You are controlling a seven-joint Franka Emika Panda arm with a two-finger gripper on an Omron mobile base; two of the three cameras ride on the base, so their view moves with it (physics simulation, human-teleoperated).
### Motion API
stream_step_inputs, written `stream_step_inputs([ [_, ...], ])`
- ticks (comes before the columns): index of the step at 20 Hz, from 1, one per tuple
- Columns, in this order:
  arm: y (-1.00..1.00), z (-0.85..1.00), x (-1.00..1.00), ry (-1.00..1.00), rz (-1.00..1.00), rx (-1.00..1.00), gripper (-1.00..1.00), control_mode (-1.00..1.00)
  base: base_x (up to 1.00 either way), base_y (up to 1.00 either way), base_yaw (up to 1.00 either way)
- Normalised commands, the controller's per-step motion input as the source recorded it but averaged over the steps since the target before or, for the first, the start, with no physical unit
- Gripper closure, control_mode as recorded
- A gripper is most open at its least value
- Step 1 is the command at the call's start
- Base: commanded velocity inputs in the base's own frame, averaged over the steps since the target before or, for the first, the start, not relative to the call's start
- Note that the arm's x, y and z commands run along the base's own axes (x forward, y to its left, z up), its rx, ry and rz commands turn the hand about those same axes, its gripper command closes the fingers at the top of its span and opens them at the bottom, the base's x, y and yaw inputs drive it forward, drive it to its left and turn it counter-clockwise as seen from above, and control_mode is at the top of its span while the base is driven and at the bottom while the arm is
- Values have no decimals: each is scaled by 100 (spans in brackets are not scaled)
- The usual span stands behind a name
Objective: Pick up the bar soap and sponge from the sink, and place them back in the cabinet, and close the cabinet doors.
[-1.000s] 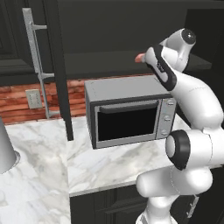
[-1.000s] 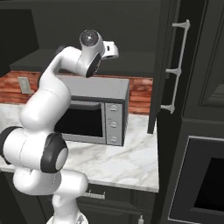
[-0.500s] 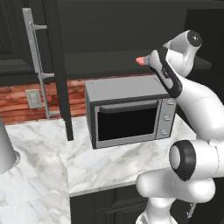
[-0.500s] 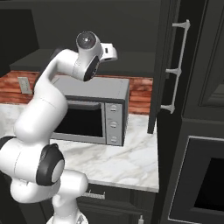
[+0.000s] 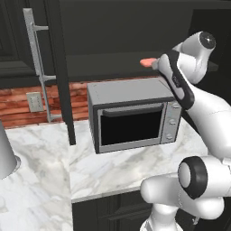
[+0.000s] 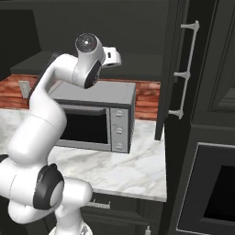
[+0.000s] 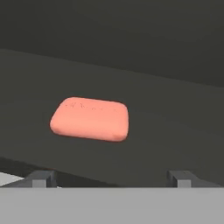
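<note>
Backing off from the cabinet (image 5: 135, 27) looks like the step in hand: the bar soap (image 7: 90, 119) lies flat on the dark inner shelf, apart from the gripper (image 7: 111, 178), whose two finger tips stand wide and grasp nothing.

- Soap position: on the shelf just above the microwave (image 5: 133, 115), near the shelf's front edge; seen from the left base camera as a salmon sliver (image 5: 147, 62) just beside the hand.
- Claw: released, jaws spread, soap free between and beyond them.
- Doing it well, as I judge: pull the hand straight back along its own line, no sideways sweep, so a finger does not clip the soap and drag it off the edge.
- Keep the elbow clear of the microwave top and of the open cabinet doors (image 5: 61, 81), one on each side of the microwave.
- Sponge not made out from here; it remains to be fetched, doors not yet shut.
</note>
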Motion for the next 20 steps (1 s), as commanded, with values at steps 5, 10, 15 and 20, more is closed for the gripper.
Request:
stream_step_inputs([
  [5,3,0,-61,7,-9,0,-100,-100,0,0,0],
  [10,3,0,-72,6,-13,0,-100,-100,0,0,0],
  [15,0,0,-81,1,-8,0,-100,-100,0,0,0],
  [20,0,-5,-91,5,-2,1,-100,-100,0,0,0],
])
